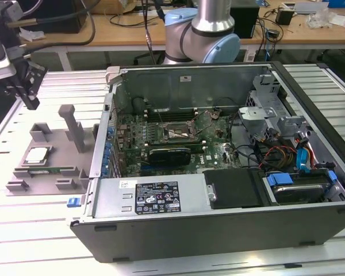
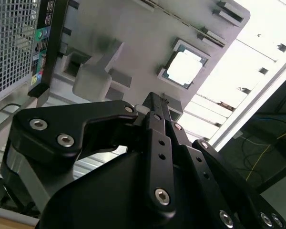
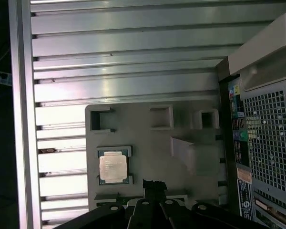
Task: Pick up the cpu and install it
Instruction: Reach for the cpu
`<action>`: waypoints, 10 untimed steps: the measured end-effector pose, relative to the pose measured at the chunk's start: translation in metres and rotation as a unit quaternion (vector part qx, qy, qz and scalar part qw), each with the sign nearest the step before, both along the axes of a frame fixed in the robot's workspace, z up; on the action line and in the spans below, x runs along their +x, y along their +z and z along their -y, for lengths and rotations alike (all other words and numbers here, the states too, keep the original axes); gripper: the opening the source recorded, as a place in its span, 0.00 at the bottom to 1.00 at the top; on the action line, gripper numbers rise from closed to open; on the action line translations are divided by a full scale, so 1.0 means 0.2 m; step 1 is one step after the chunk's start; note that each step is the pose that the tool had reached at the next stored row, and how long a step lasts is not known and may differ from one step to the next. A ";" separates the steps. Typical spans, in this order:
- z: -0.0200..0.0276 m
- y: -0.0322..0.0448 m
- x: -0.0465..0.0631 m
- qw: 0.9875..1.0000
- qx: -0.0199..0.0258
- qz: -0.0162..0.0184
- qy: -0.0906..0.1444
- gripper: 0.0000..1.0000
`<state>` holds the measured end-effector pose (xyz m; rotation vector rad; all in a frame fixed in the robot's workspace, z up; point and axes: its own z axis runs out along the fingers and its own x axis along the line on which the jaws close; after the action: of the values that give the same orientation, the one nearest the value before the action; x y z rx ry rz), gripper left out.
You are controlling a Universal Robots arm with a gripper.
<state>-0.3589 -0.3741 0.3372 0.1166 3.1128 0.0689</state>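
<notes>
The cpu [image 1: 37,154], a small square chip with a shiny silver top, lies flat in a pocket of a grey holder [image 1: 60,150] on the slatted table, at the exterior view's left of the open computer case. My gripper [image 1: 30,99] hangs in the air above and behind the holder, apart from the chip, its black fingers closed together with nothing between them. Both wrist views look down past the gripper [image 2: 155,100] [image 3: 155,184] onto the cpu [image 2: 184,67] [image 3: 113,167] in the holder [image 2: 133,43] [image 3: 148,138]. The motherboard's square socket [image 1: 176,133] sits inside the case.
The open computer case [image 1: 161,198] fills the middle and the exterior view's right, with cables, a drive bay and a power supply inside. Grey posts [image 1: 73,123] stand up from the holder. A thin green strip [image 1: 49,170] lies along the holder's front. The arm's base [image 1: 201,34] stands behind the case.
</notes>
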 end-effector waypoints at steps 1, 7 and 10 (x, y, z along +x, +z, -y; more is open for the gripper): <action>-0.001 -0.009 0.00 1.000 0.000 0.000 0.000 0.11; -0.007 -0.069 -0.04 1.000 0.000 0.000 0.000 0.11; -0.008 -0.089 -0.04 1.000 0.000 0.000 0.000 0.11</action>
<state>-0.3671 -0.3725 0.3193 0.1162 3.1129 0.0689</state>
